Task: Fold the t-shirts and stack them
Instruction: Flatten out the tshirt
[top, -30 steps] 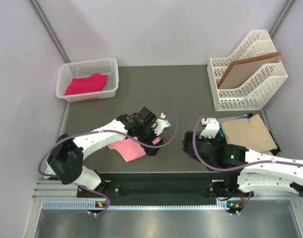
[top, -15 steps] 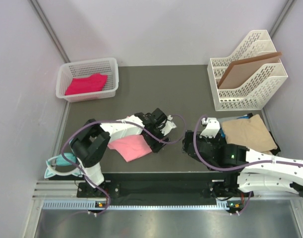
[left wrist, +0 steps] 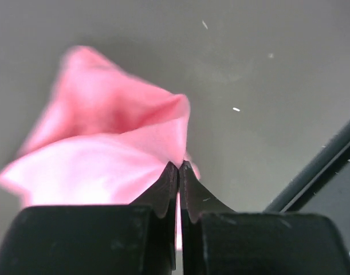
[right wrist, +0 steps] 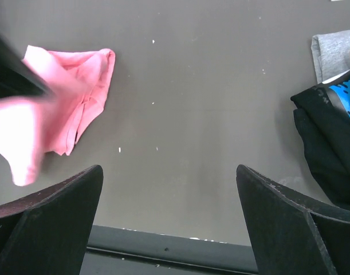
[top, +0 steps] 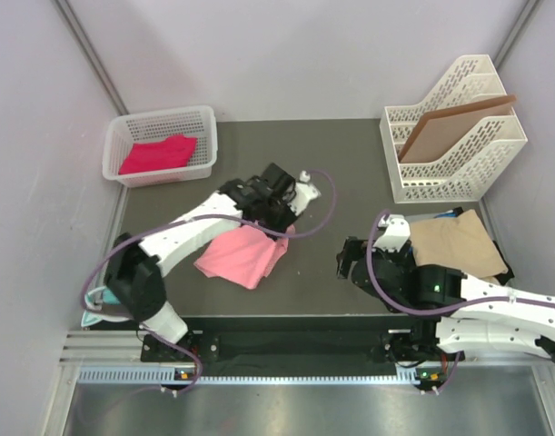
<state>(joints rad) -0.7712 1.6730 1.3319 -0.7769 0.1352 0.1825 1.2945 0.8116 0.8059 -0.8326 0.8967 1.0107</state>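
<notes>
Salmon-pink cloth in the jaws: pinching one edge of the salmon t-shirt (left wrist: pixel 106 154) in the left gripper (left wrist: pixel 179 166), clamped shut on the fabric. Holding that edge well above the dark table (top: pixel 350 173), with the rest of the cloth spilling in a rumpled heap on the near-left part.

Holding the right gripper (right wrist: pixel 169 170) wide apart and empty, high over bare table between the pink heap and the pile at the near right. Leaving that pile alone: the tan t-shirt (top: pixel 454 241) on top, the black t-shirt (right wrist: pixel 329 163) and the blue t-shirt (right wrist: pixel 346 91) peeking out beneath. Leaving alone too the magenta t-shirt (top: pixel 157 153), lying in the white basket (top: pixel 163 113) at the far left.

Judging from this, working on the spreading-out step rather than folding: no flat panel, no crease yet. Probably calling next for a second corner taken by the free gripper and the cloth drawn flat before any fold. Risking a twisted bunch if pulling from the single pinch alone.
</notes>
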